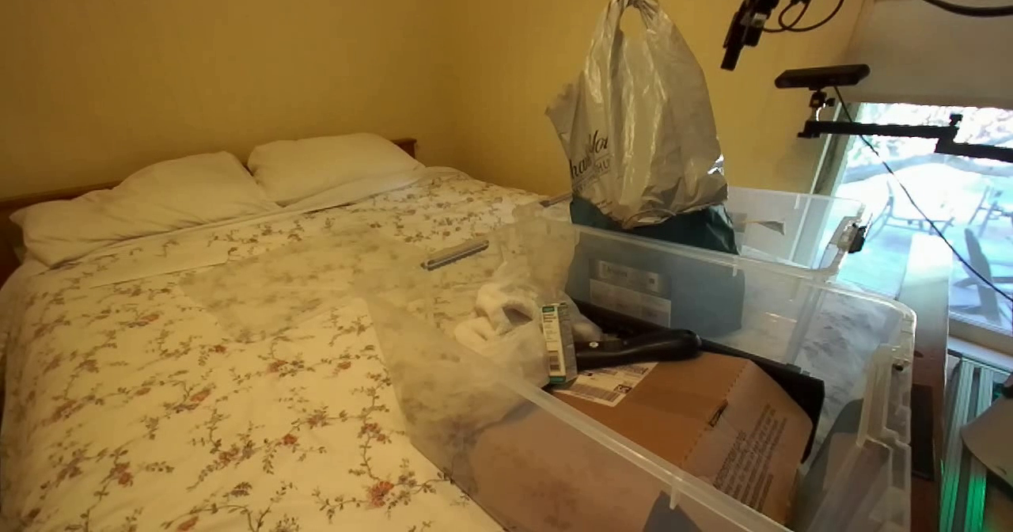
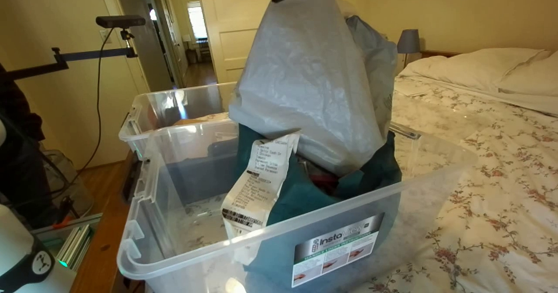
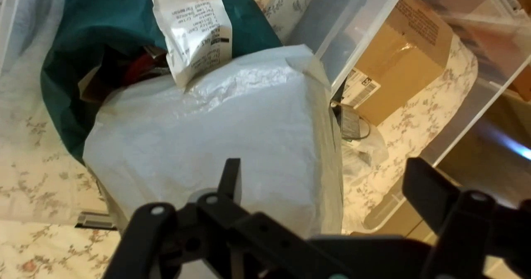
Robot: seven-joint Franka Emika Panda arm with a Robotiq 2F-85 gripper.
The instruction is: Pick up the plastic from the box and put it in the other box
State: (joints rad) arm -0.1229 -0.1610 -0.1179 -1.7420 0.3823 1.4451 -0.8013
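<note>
At the left in an exterior view, a floral-covered bed (image 1: 237, 405) is extending rearward, and two pale pillows (image 1: 340, 166) are lying along its head end. To the right, the wide clear bin (image 1: 882, 405) is occupying the foreground; inside it, a white bundle (image 1: 479, 328) in thin plastic is lying beside a small upright carton (image 1: 558, 346), a black handle (image 1: 649, 348) is projecting rightward, and a brown cardboard box (image 1: 681, 397) is sitting at the right with printed text showing. Just behind this bin, the clear tub (image 2: 192, 257) is containing a dark teal bag (image 1: 712, 229), whose lower part is showing through the clear walls. The plastic bag (image 1: 649, 120), grey-white with dark script on its side, is standing upright on the teal bag in the tub, its body rising well above the rim and its handle loop pointing upward. To the upper right, the claw (image 1: 733, 53) is hanging with a gap separating it from the plastic bag; in the wrist view, its two fingers (image 3: 231, 179) are standing wide apart with the plastic bag showing beyond them. At the far right, a black camera (image 1: 823, 77) is resting on a black bracket (image 1: 878, 129), crossing in front of a bright window (image 1: 914, 199).
</note>
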